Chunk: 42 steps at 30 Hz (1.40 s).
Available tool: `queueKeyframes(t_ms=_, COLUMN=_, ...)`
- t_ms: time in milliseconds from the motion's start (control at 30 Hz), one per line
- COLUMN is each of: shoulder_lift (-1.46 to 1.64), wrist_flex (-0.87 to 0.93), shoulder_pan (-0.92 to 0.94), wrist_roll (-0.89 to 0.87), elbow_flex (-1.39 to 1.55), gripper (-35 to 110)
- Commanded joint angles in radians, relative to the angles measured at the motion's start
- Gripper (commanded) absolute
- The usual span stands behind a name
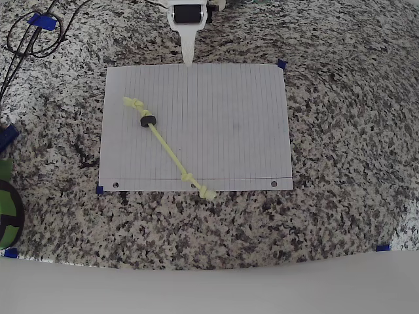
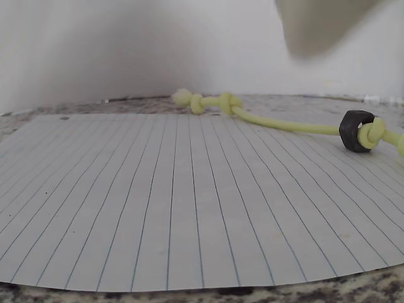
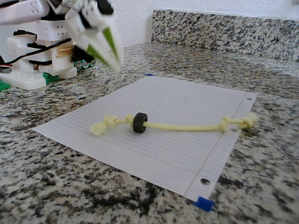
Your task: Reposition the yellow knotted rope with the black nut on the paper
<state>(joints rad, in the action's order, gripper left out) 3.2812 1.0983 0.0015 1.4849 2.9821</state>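
Overhanging paper [image 1: 229, 124] edge: rope [image 1: 171, 152] knot, overhead view.

Bright, even light; gripper [image 3: 105, 44] seemingly motion-blurred

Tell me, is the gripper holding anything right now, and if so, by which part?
Nothing is held. The gripper hangs in the air above the paper's far edge, apart from the yellow knotted rope, which lies flat with its black nut on it.
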Motion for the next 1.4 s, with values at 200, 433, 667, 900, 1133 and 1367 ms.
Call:
queueKeyframes(t_ms=200, shoulder_lift=-0.420, wrist_flex=-0.074, shoulder_pan=0.021, wrist_roll=0.057, elbow_flex=-0.291, gripper=8)
queueKeyframes(t_ms=433, shoulder_lift=-0.738, wrist_flex=-0.117, shoulder_pan=0.124, wrist_roll=0.199, elbow_flex=-0.465, gripper=7)
queueKeyframes(t_ms=667, shoulder_lift=-1.058, wrist_flex=-0.109, shoulder_pan=0.219, wrist_roll=0.245, elbow_flex=-0.627, gripper=23)
queueKeyframes(t_ms=900, shoulder_lift=-1.255, wrist_flex=-0.107, shoulder_pan=0.296, wrist_roll=0.245, elbow_flex=-0.687, gripper=31)
queueKeyframes(t_ms=1133, shoulder_lift=-1.365, wrist_flex=-0.135, shoulder_pan=0.334, wrist_roll=0.247, elbow_flex=-0.752, gripper=32)
queueKeyframes(t_ms=1367, shoulder_lift=-1.445, wrist_flex=-0.137, shoulder_pan=0.341, wrist_roll=0.276, elbow_flex=-0.816, gripper=31)
